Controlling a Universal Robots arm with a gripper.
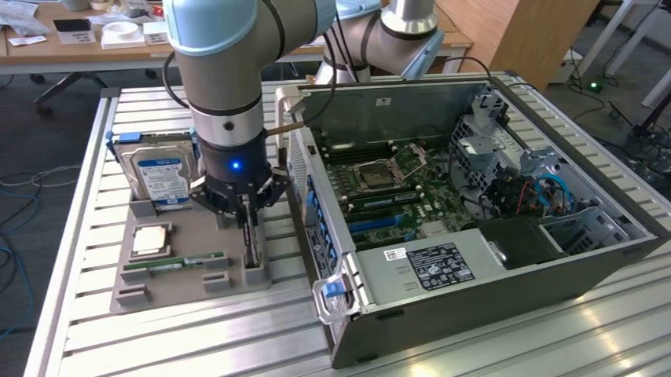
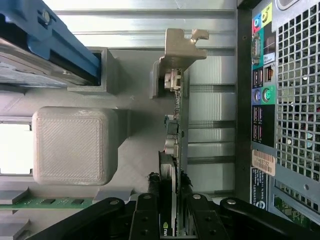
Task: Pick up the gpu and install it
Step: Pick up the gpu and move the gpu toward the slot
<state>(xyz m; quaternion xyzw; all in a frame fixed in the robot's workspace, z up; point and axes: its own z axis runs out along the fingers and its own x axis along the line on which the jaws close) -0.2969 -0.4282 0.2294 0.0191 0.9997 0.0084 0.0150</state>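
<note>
Right, exterior view first: gripper [image 1: 247,206] hangs straight down over the grey tray [image 1: 157,287], at the tray's edge on the exterior view's right, just beside the open PC case [image 1: 472,302]. gpu [image 1: 250,247] stands on edge in the tray's slots, a thin dark strip running near to far. Hard drive [image 1: 157,169] and memory stick [image 1: 173,263] sit further to the exterior view's left, well clear.

Wrist view: the jaws are clamped on the gpu [image 2: 176,140], w/ pads [image 2: 150,205] pressed on both faces at its top edge. To do this well, I'd judge: keep the grip square to the board and pull straight out of the slots w/o twist, since a thin card could jam or flex. Looks-wise it's edge-on, slim, w/ small silvery parts along it and a pale metal bracket [image 2: 180,45] at the far end.
</note>
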